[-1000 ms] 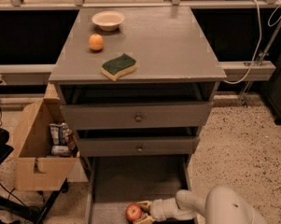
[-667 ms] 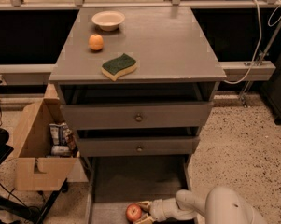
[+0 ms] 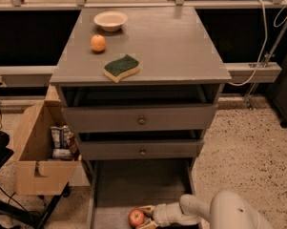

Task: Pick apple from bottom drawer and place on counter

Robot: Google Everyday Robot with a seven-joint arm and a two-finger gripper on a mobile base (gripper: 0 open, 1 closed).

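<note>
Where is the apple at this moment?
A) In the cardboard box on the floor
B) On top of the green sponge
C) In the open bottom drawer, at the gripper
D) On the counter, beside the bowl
C: the apple lies on the floor of the pulled-out bottom drawer, with the gripper right at it, while the counter above holds other things.

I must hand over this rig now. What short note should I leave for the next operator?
Gripper: down in the open bottom drawer, right next to the apple; grasp not confirmed.
Apple: lying in the drawer, not lifted.
Counter: holds an orange fruit, a sponge and a bowl.
Done: drawer open, arm reached in.
Left: grasp the apple, lift it, place it on the counter.
</note>
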